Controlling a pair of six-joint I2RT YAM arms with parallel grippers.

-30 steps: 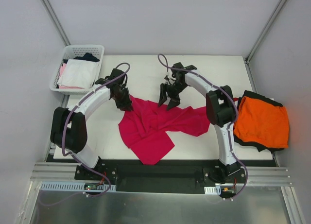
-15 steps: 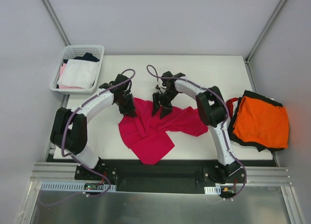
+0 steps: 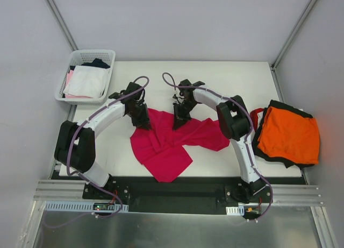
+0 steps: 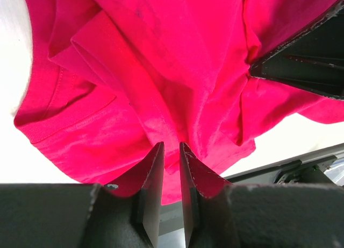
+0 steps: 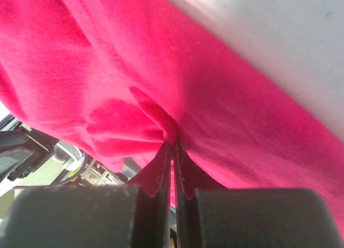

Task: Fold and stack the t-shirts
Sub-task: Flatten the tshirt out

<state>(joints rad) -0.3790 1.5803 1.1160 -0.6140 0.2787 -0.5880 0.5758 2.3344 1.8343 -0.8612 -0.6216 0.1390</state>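
1. The white table (image 3: pixel 226 76) carries everything.
2. The crimson t-shirt (image 3: pixel 166 146) lies rumpled at the table's near middle, between the two arms.
3. The orange t-shirt (image 3: pixel 287 135) lies on the black t-shirt (image 3: pixel 279 104) at the table's right edge.
4. The left pincer (image 3: pixel 142 122) hovers over the crimson t-shirt at its left edge.
5. The right pincer (image 3: pixel 177 121) is clenched on a pinched fold near its top edge.

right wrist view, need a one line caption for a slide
Right arm's fingers pinched shut on a bunched fold of the crimson t-shirt, pale table beyond.
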